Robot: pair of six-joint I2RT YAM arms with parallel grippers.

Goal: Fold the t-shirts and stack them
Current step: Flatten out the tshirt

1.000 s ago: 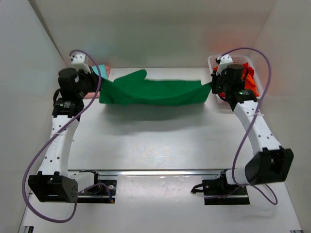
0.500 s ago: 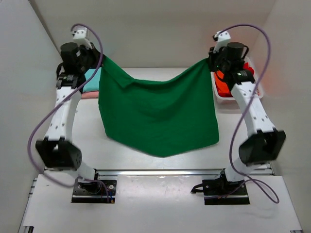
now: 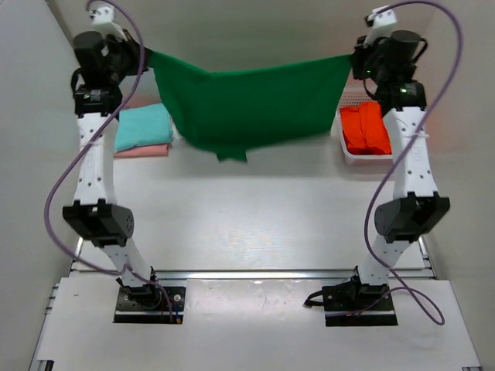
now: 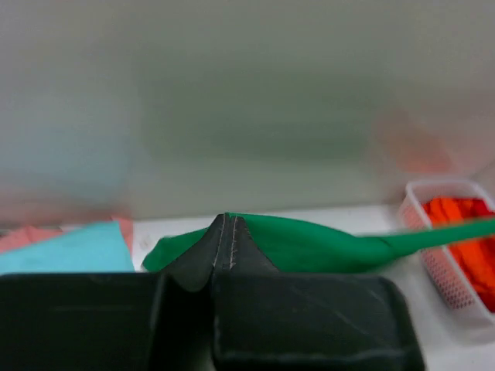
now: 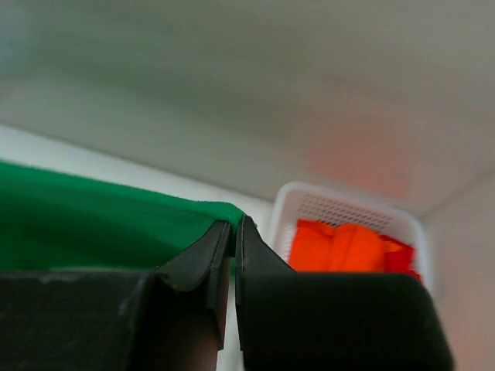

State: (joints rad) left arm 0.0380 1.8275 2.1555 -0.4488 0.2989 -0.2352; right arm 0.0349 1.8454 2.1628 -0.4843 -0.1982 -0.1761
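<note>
The dark green t-shirt [image 3: 247, 104] hangs stretched high in the air between my two grippers, clear of the table. My left gripper [image 3: 147, 54] is shut on its left corner; in the left wrist view [image 4: 226, 220] the cloth [image 4: 325, 243] runs off to the right. My right gripper [image 3: 354, 60] is shut on its right corner, as the right wrist view [image 5: 233, 226] shows with green cloth [image 5: 85, 220] at the left. A folded teal t-shirt [image 3: 143, 126] lies on a folded pale pink one [image 3: 147, 151] at the back left. An orange-red t-shirt [image 3: 366, 129] lies in the basket.
The white lattice basket [image 3: 348, 151] stands at the back right, also in the right wrist view [image 5: 340, 209] and the left wrist view [image 4: 433, 255]. Both arms reach up tall from their bases at the near edge. White walls enclose the table.
Both grippers have risen and moved back, lifting the green t-shirt off the table. It hung long and wide half a second ago and now swings back, stretched taut between them.
</note>
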